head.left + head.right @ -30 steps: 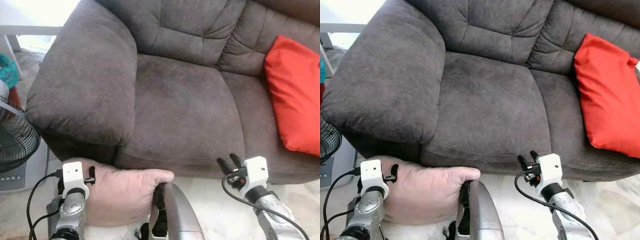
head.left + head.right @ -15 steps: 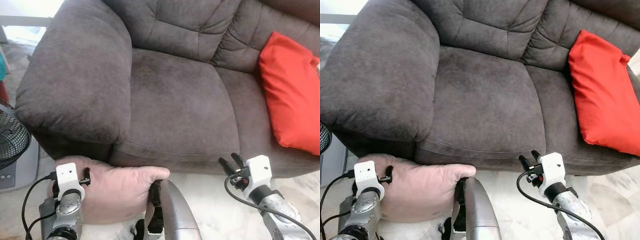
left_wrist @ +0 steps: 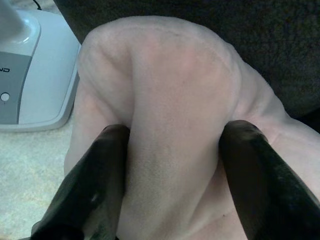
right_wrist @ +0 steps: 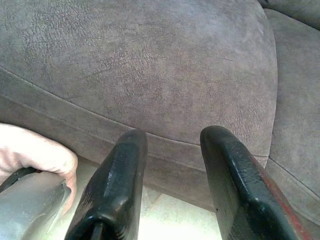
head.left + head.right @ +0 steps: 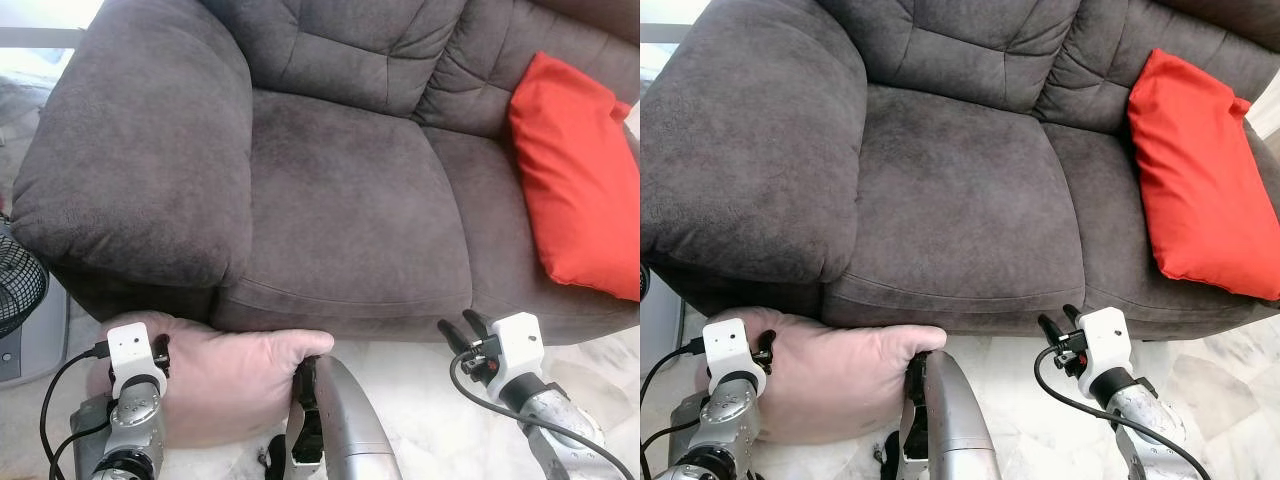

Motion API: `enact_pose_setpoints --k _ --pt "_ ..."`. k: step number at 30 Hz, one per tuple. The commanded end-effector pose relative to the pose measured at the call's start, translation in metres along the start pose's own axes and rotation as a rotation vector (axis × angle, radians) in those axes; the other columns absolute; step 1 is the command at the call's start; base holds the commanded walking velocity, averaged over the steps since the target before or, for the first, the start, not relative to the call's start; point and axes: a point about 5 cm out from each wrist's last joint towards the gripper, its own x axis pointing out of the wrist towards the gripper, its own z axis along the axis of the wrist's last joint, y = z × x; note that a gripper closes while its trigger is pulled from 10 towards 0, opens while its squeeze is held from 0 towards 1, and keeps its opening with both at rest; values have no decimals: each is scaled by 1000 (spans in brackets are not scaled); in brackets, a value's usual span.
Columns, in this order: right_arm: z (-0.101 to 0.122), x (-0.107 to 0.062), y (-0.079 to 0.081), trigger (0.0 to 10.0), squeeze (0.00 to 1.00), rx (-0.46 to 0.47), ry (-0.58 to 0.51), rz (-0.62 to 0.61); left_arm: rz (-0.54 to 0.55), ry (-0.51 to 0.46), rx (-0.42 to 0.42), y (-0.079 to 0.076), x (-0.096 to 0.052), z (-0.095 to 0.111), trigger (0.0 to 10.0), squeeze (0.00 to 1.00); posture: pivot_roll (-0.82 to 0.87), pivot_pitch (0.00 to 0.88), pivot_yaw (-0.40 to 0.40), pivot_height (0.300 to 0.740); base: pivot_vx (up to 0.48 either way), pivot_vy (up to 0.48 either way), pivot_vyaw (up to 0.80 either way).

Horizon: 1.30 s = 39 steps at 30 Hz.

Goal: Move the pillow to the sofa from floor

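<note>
Pinching a fold of the pale pink pillow (image 3: 165,125) between its two black fingers (image 3: 97,185), the left tool (image 3: 172,170) holds the pillow low in front of the dark grey sofa (image 5: 340,200), just below the front edge of the seat and under the sofa's thick armrest (image 5: 140,150). From the head cameras this tool is mostly hidden behind its white wrist block, and part of the pillow is hidden behind the robot's silver arm, so I cannot tell if the pillow touches the floor (image 5: 430,400). A silver part of the robot (image 5: 345,420) stands close against the pillow on the side far from the armrest. The right tool (image 5: 460,330) hovers in front of the sofa's seat front, apart from it, with its fingers (image 4: 117,185) spread moderately and nothing between them. A red cushion (image 5: 575,170) lies on the sofa seat, at the end far from the armrest, partly cut off. A fan (image 5: 20,285) beside the armrest is seen only in part.
</note>
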Motion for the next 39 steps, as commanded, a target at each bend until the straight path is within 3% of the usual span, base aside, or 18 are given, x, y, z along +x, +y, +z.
enact_pose_setpoints --k 1,39 --pt "-2 -8 -10 10000 0 -8 19 -28 -9 47 -17 -6 -4 -11 0 0 -82 218 -400 514 0 0 0" --pt "-6 0 1 10000 0 23 11 -26 -57 -12 19 -10 -4 -4 0 0 -53 199 -370 514 0 0 0"
